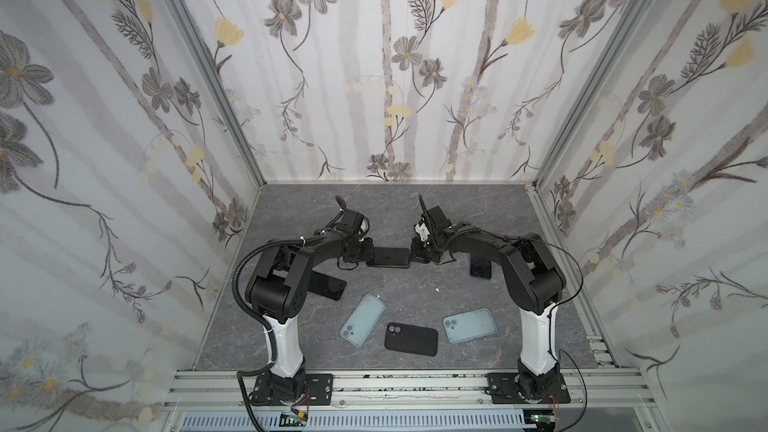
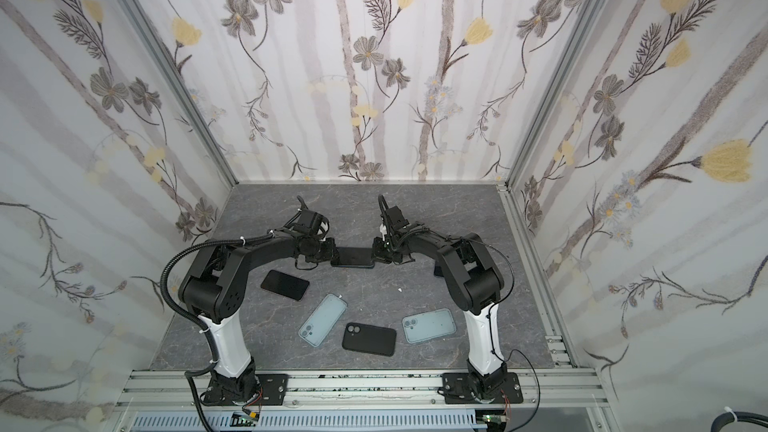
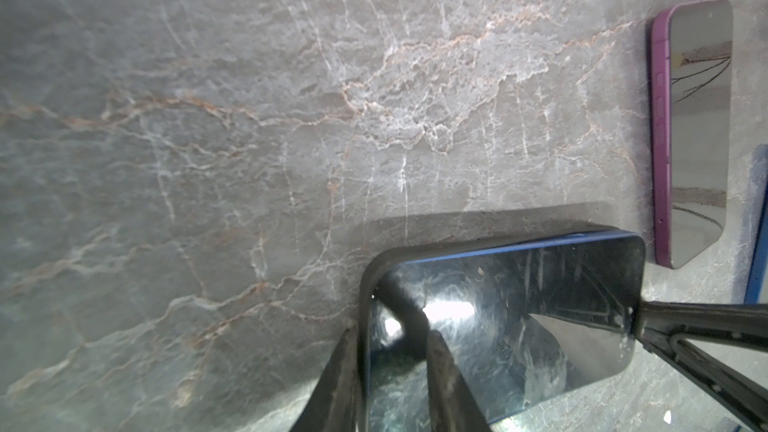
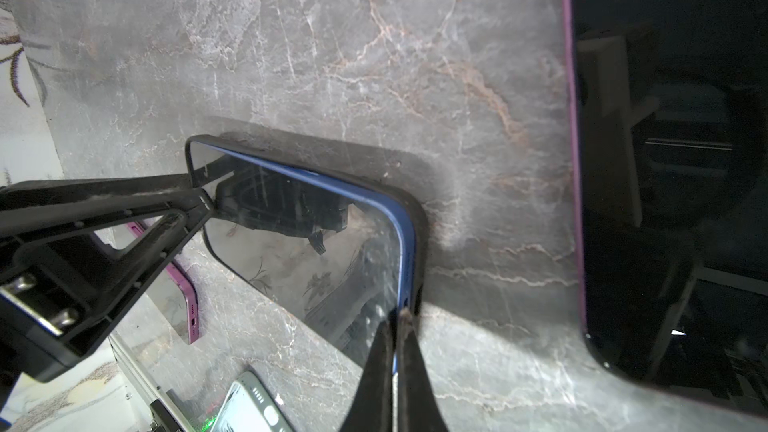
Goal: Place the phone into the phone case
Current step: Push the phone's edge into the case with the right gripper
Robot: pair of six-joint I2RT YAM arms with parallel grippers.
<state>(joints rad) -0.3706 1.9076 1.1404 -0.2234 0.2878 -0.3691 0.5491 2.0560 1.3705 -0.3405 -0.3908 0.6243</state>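
A blue phone with a dark screen lies on the middle of the table between both grippers, casting a shadow. It sits in a black phone case whose rim wraps its corners. My left gripper is part open at one end, one finger behind the case and one on the screen. My right gripper is pinched shut at the other end, tips on the case rim beside the phone's blue edge.
A purple-edged phone lies under the right arm, another dark phone by the left arm. Near the front lie two translucent cases and a black case. Patterned walls enclose the marble table.
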